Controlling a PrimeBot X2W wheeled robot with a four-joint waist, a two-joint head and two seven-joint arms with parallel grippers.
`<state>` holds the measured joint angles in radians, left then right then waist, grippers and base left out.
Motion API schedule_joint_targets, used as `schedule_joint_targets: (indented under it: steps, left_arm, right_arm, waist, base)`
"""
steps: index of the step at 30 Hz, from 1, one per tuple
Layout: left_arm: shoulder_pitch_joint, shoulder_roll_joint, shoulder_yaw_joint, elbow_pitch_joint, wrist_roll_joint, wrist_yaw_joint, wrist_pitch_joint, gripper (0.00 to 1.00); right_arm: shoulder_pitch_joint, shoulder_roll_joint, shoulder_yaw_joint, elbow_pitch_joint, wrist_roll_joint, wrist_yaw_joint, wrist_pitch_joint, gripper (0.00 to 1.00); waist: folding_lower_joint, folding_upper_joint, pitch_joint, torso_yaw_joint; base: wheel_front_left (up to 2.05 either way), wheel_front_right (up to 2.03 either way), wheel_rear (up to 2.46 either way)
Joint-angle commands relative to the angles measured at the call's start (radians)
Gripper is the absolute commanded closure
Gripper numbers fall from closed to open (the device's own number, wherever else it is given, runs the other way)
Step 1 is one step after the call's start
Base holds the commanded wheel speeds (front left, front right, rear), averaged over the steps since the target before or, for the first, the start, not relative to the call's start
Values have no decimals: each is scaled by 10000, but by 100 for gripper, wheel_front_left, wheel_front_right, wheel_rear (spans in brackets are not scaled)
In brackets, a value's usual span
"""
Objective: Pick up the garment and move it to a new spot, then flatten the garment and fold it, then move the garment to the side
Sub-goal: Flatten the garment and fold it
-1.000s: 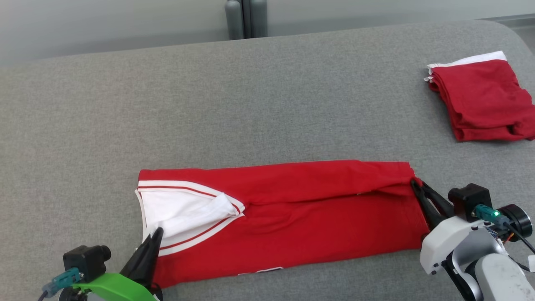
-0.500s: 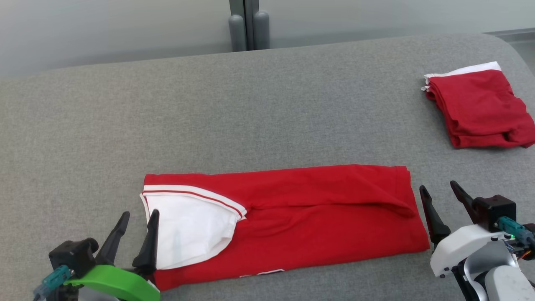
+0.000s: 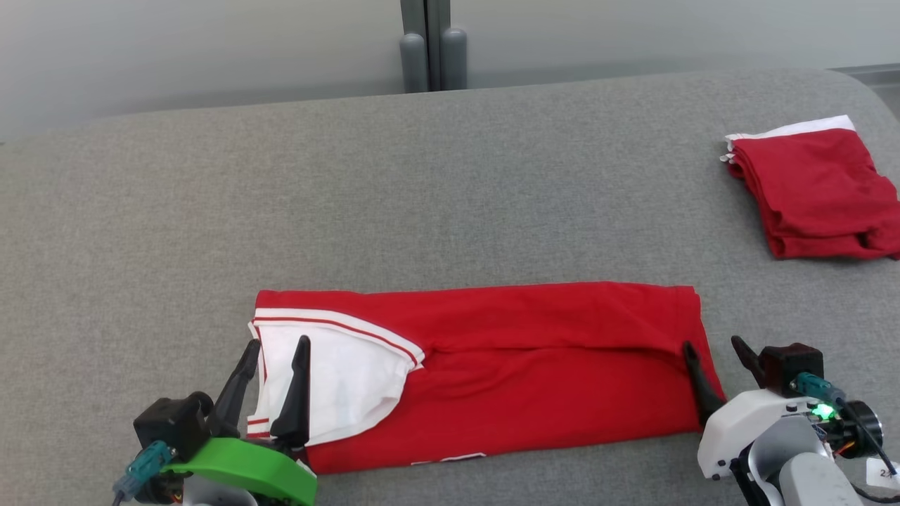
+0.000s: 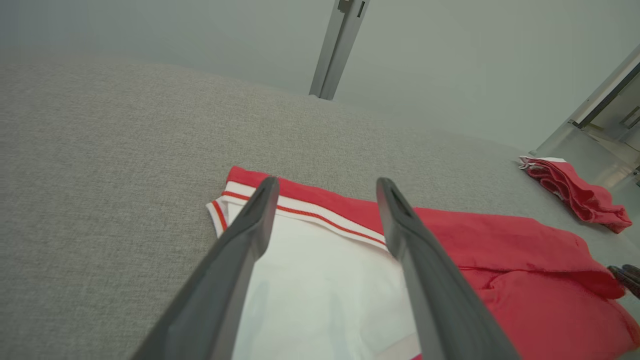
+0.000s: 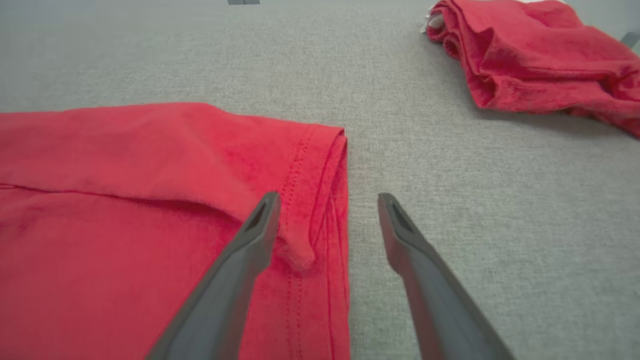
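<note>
We see a red garment [image 3: 548,365] folded into a long strip, lying flat across the near part of a grey upholstered surface [image 3: 422,183]. Its left end shows white lining [image 3: 337,379]. The left gripper [image 3: 277,344] hovers over that white end, fingers apart, holding nothing. The right gripper [image 3: 711,344] is at the hemmed right end, also spread and empty, one finger over cloth, one over upholstery. A second folded red garment [image 3: 815,190] lies far right, well apart.

At your far right, a folded red bundle [image 3: 815,190] with a white edge lies on the grey fabric desk [image 3: 422,183]; two grey posts [image 3: 434,60] stand behind the desk's far edge, well left of the bundle.
</note>
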<state>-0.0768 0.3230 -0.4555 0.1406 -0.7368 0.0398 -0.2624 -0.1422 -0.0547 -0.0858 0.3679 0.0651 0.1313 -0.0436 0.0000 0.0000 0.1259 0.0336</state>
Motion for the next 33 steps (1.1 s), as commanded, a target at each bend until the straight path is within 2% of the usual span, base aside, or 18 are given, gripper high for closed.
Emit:
schedule_joint_targets:
  steps: [1,5,11,12,13,14,15,17,19,25,33]
  left_arm:
    - [-106,-62,103,81,131,-65,-27,0]
    - [-59,-182,243,223,302,-221,-27,0]
    - [35,-342,390,417,453,-383,-28,0]
    - [49,-363,410,440,474,-403,-28,0]
    - [59,-385,420,458,506,-417,-28,0]
    - [74,-415,427,482,532,-444,-28,0]
    - [82,-433,433,494,562,-462,-28,0]
    - [85,-464,407,534,643,-480,-28,0]
    - [85,-503,385,578,709,-508,-28,0]
    - [51,-590,257,729,897,-618,-28,0]
    - [-136,-734,126,905,1086,-685,-28,0]
  right_arm:
    - [-169,-1,-109,297,-77,-13,-97,0]
    - [-383,25,-225,1180,-158,-13,-315,0]
    - [-723,25,239,2216,-254,-13,-593,0]
    - [-768,24,274,2365,-256,-13,-603,7]
    - [-806,26,303,2497,-252,-13,-596,32]
    - [-856,29,319,2652,-270,-13,-594,53]
    - [-889,29,322,2770,-306,-13,-597,59]
    - [-978,31,314,3011,-316,-13,-631,84]
    - [-1105,29,264,3204,-334,-13,-661,100]
    - [-1439,-10,-297,3404,-585,-18,-937,100]
    - [-1197,-261,-1789,2583,-1138,-18,-629,100]
  waist:
    - [0,0,32,55]
    - [0,0,46,156]
    - [0,0,11,222]
    - [0,0,-1,225]
    - [0,0,-14,226]
    - [0,0,-31,222]
    - [0,0,-45,218]
    - [0,0,-75,205]
    - [0,0,-118,178]
    - [0,0,-299,17]
    - [0,0,-511,-239]
  base:
    - [0,0,0]
    - [0,0,0]
    - [0,0,0]
    - [0,0,0]
    - [0,0,0]
    - [0,0,0]
    - [0,0,0]
    - [0,0,0]
    - [0,0,0]
    - [0,0,0]
    - [0,0,0]
